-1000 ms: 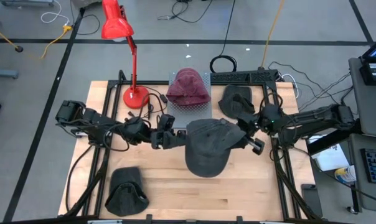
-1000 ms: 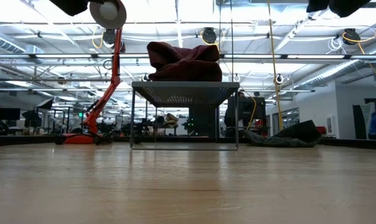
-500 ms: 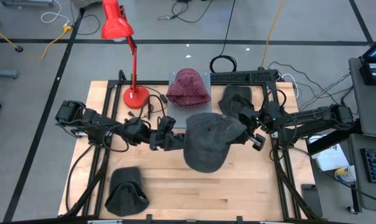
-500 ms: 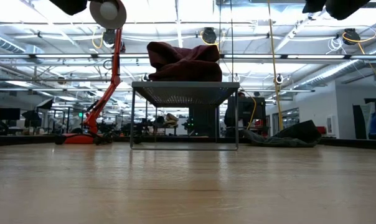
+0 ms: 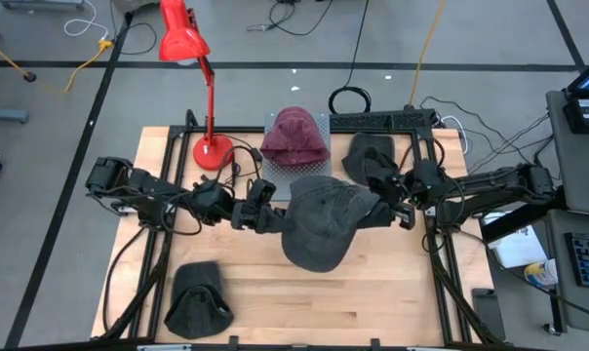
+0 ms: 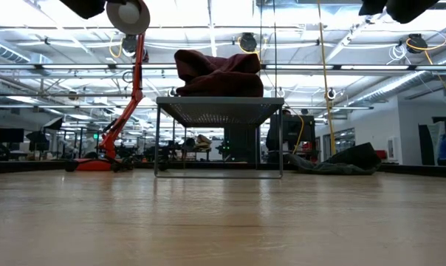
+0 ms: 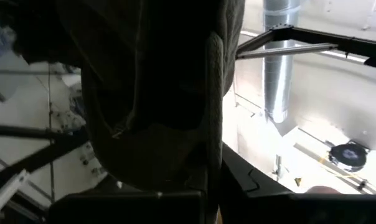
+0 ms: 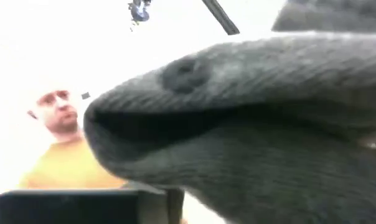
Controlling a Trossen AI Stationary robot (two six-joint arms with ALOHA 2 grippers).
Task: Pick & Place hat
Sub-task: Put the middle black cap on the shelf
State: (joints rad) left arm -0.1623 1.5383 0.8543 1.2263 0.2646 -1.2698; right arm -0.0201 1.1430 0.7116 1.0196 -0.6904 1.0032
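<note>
**Grey cap held aloft between two arms**

The dark grey cap, soft ribbed fabric with a rounded crown and a button on top, hangs above the middle of the wooden table, clear of the boards; the low view shows bare planks beneath it. The left gripper meets the cap's left edge with its fingers clenched on the fabric, and the left wrist view shows cloth draped straight over them. The right gripper sits at the cap's right edge, just beside or touching the cloth; whether its fingers grip or have let go cannot be told.

Behind the cap, a crumpled maroon hat lies on a small perforated metal stand with thin legs. To the stand's right a dark hat lies on the table, and another dark hat lies near the front left corner. A red desk lamp with a round base stands at the back left. In the right wrist view, a person in a yellow shirt shows beyond the table.
</note>
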